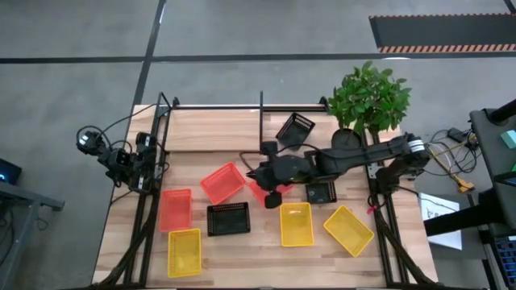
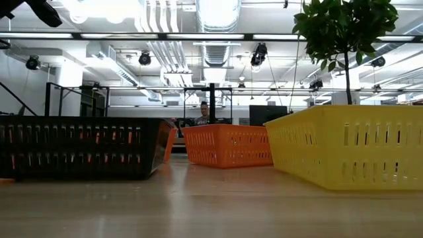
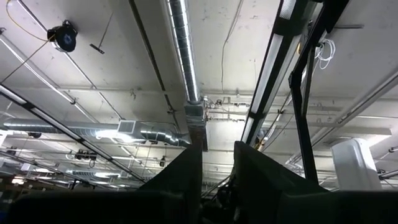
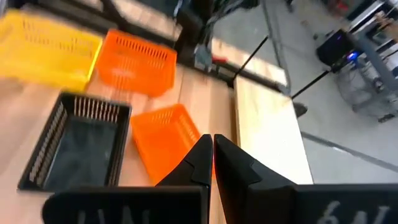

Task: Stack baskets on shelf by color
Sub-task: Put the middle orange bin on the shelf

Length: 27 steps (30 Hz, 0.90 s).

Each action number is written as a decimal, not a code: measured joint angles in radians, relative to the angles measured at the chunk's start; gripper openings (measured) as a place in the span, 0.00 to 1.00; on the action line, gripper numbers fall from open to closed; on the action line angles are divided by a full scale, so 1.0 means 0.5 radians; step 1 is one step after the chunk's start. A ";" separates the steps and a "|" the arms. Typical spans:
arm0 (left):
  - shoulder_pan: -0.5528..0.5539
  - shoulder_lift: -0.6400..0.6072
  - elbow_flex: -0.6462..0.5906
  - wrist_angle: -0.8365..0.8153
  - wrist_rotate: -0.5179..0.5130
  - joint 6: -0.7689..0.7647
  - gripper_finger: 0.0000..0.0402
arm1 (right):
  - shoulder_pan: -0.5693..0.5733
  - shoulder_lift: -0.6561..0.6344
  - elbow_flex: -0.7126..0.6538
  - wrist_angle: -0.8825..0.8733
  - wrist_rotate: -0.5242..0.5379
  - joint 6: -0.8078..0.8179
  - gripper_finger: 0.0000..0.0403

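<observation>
We see baskets spread on the wooden table, frame middle; right gripper pinched together, holding nothing, left gripper unclear.

R gripper shut mid-table; L arm parked.

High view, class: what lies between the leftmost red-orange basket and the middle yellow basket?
A black basket lies there, as the high view shows.

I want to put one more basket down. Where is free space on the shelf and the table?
The shelf is bare left of its divider post; one black basket sits right of it. The table's front edge between the yellow baskets is free. The middle, under the right gripper, is crowded.
</observation>
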 joint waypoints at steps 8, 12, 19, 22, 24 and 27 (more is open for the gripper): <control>0.000 -0.005 0.000 -0.002 0.000 0.001 0.19 | -0.045 0.274 0.403 -0.340 -0.030 -0.112 0.04; -0.001 -0.005 0.000 -0.004 0.000 0.001 0.19 | -0.087 0.404 0.602 -0.553 -0.214 -0.108 0.11; 0.000 -0.007 0.000 -0.003 0.000 0.001 0.19 | -0.140 0.630 0.841 -0.834 -0.671 -0.374 0.30; 0.000 -0.007 0.000 -0.003 0.000 0.002 0.19 | -0.141 0.726 0.893 -0.926 -0.664 -0.613 0.36; -0.001 -0.007 0.000 -0.003 0.000 0.001 0.19 | -0.148 0.798 0.929 -0.913 -0.627 -0.693 0.39; -0.001 -0.007 0.000 -0.003 0.000 0.001 0.19 | -0.175 0.922 0.982 -0.914 -0.609 -0.770 0.41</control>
